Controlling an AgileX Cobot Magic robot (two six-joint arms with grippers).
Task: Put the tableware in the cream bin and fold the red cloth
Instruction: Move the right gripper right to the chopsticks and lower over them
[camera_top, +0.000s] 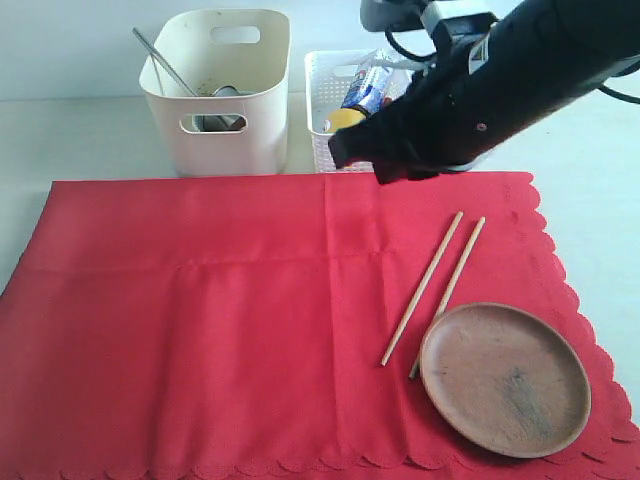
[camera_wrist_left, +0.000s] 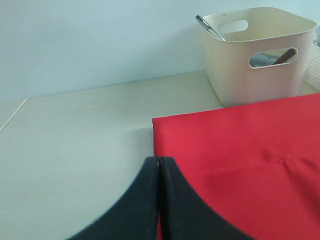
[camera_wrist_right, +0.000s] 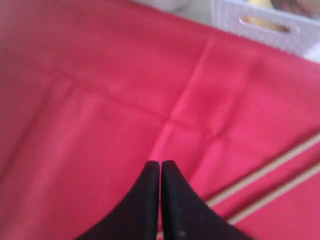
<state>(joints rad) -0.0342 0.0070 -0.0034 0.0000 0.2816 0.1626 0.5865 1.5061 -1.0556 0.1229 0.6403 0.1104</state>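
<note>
At far left, outside the exterior view, the left gripper (camera_wrist_left: 159, 167) hangs closed and empty over the desk (camera_wrist_left: 75, 135) beside the red cloth (camera_wrist_left: 240, 160). Behind the cloth, the cream bin (camera_top: 215, 95) holds a silver handle (camera_top: 160, 60); the exterior and left wrist views reveal a dark wooden handle (camera_wrist_left: 284, 56) through its cut-out. Right gripper (camera_wrist_right: 160, 167), closed and empty, hovers near the chopsticks (camera_top: 422, 288), likely its next target; these and the wooden plate (camera_top: 505, 378) presumably delay folding.
</note>
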